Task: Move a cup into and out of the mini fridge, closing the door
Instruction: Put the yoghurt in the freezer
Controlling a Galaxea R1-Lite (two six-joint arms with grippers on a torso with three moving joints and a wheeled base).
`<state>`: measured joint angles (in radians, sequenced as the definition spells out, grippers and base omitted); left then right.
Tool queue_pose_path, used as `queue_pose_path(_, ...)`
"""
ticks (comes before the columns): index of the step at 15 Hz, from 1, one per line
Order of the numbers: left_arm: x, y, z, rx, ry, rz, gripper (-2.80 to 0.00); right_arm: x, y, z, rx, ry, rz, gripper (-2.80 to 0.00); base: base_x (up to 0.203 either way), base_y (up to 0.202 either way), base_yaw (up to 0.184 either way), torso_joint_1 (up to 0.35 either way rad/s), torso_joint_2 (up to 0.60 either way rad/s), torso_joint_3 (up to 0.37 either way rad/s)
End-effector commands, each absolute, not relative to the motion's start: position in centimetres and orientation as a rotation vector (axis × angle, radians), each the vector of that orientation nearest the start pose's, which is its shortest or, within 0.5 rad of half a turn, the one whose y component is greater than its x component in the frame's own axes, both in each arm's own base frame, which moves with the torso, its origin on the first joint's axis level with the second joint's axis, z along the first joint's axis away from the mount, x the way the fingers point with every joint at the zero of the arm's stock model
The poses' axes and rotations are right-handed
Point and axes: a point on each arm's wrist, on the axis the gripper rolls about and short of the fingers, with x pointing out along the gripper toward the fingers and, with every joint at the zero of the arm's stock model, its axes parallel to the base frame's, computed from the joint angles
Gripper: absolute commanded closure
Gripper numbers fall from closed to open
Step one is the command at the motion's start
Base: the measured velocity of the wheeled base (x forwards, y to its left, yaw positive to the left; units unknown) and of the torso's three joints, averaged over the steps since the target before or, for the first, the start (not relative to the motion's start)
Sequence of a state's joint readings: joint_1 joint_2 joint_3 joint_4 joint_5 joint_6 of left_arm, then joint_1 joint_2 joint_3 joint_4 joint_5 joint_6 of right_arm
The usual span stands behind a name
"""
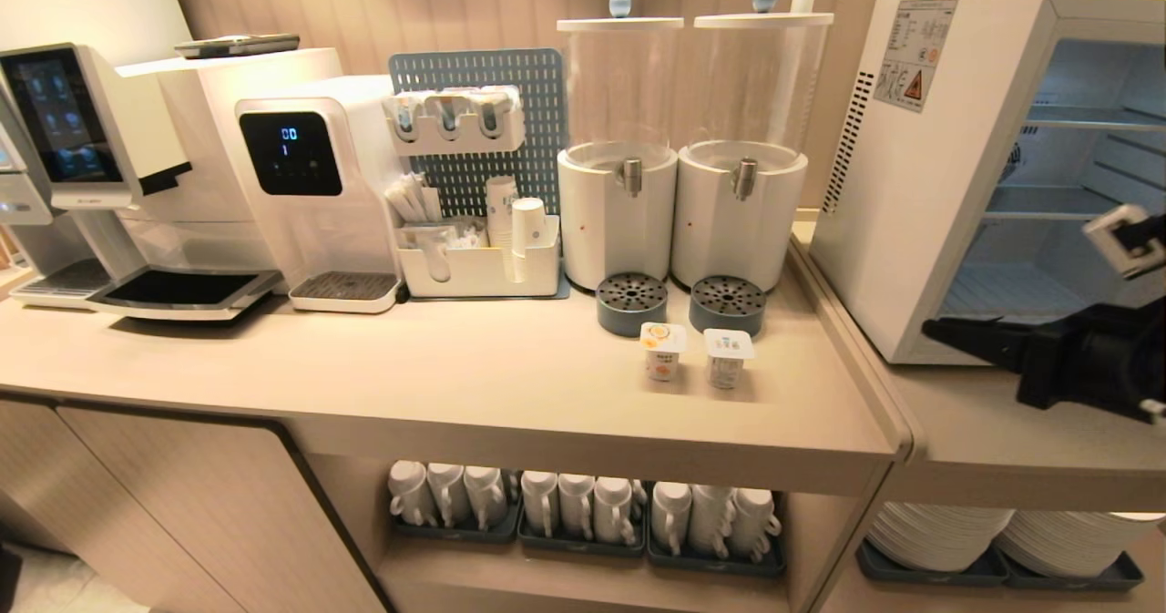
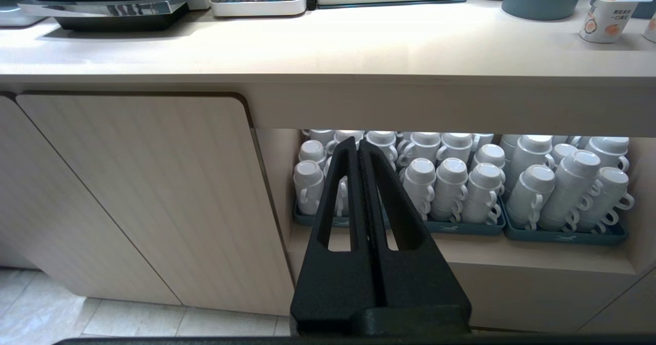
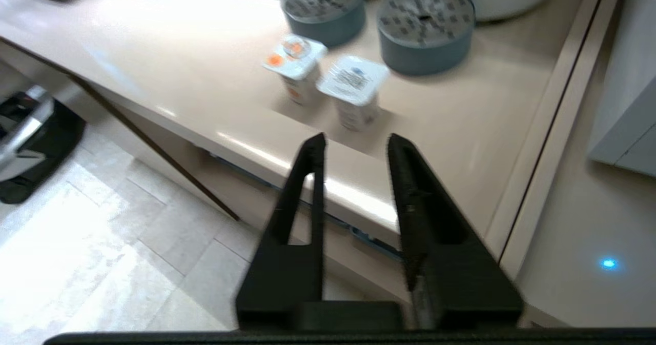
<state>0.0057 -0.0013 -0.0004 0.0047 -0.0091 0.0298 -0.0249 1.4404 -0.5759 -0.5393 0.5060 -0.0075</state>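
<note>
Right gripper (image 3: 353, 145): nearest the lens, hanging over the counter's front edge with its jaws parted and nothing between them; in the head view the arm shows dark at the right, in front of the fridge.
Left gripper (image 2: 359, 147): low before the cabinet, under the counter edge, fingers pressed together and empty; it looks parked.
Lower shelf: white handled mugs (image 1: 583, 504) upside down on dark trays (image 1: 715, 563) under the counter, stacked plates (image 1: 938, 531) further right.
Yogurt cups (image 1: 662, 351): two small sealed cups side by side, well in from the counter's front edge, just in front of the grey drip cups (image 1: 632, 301). One lid carries an orange fruit picture, the other (image 1: 727, 358) a blue-and-white print; the writing is too small to read.
Handling, judged: the cups look light, thin-walled plastic with foil lids, so they would dent under a hard squeeze and tip easily. A hold across the body below the wider rim seems soundest.
Counter (image 1: 455, 385): pale, with two clear drink dispensers (image 1: 619, 148) toward the back edge and coffee machines (image 1: 301, 185) at the left end.
Mini fridge (image 1: 911, 203): farthest, on the adjoining counter at the right, standing open with wire shelves bare as far as shown; a warning sticker (image 1: 914, 53) with a red triangle on its side, text unreadable. No fridge door is in view.
Step, judged: reach for a cup, not yet taken.
</note>
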Motion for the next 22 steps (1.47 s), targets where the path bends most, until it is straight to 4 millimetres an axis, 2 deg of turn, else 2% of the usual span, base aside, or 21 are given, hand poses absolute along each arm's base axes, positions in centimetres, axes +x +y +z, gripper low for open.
queue_pose_path(1,-2.3,0.0,7.5,0.031,0.006,-0.003,0.00,27.1,0.2,11.3,0.077,0.331,0.477,-2.80,0.000,0.000,0.000,0.000,0.00,0.000)
queue_pose_path(2,-2.3,0.0,7.5,0.029,0.006,-0.003,0.00,28.2,0.2,8.9,0.069,0.319,0.486,-2.80,0.000,0.000,0.000,0.000,0.00,0.000)
queue_pose_path(3,-2.3,0.0,7.4,0.028,0.008,-0.003,0.00,29.1,0.3,6.0,0.067,0.343,0.495,0.00,0.000,0.000,0.000,0.000,0.00,0.000)
queue_pose_path(5,-2.3,0.0,7.4,0.026,0.008,-0.005,0.00,30.3,0.9,1.4,0.026,0.381,0.501,0.00,0.000,0.000,0.000,0.000,0.00,0.000)
queue_pose_path(6,-2.3,0.0,7.4,0.024,0.009,-0.003,0.00,30.9,1.5,0.0,-0.009,0.370,0.504,0.00,0.000,0.000,0.000,0.000,0.00,0.000)
queue_pose_path(7,-2.3,0.0,7.4,0.024,0.008,-0.002,0.00,31.7,2.2,-0.5,-0.044,0.333,0.512,0.00,0.000,0.000,0.000,0.000,0.00,0.000)
queue_pose_path(9,-2.3,0.0,7.5,0.032,0.006,-0.002,0.00,32.8,2.9,0.2,-0.094,0.257,0.519,0.00,0.000,0.000,0.000,0.000,0.00,0.000)
queue_pose_path(15,-2.3,0.0,7.5,0.040,0.005,-0.005,0.00,33.1,4.3,0.3,-0.184,0.274,0.411,0.00,0.000,0.000,0.000,0.000,0.00,0.000)
queue_pose_path(16,-2.3,0.0,7.5,0.040,0.005,-0.005,0.00,33.2,4.4,0.4,-0.183,0.282,0.415,-2.80,0.000,0.000,0.000,0.000,0.00,0.000)
queue_pose_path(19,-2.3,0.0,7.5,0.040,0.005,-0.004,0.00,34.4,4.6,0.9,-0.180,0.242,0.440,-2.80,0.000,0.000,0.000,0.000,0.00,0.000)
queue_pose_path(22,-2.3,0.0,7.5,0.040,0.005,-0.005,0.00,36.3,5.2,2.1,-0.181,0.233,0.454,-2.80,0.000,0.000,0.000,0.000,0.00,0.000)
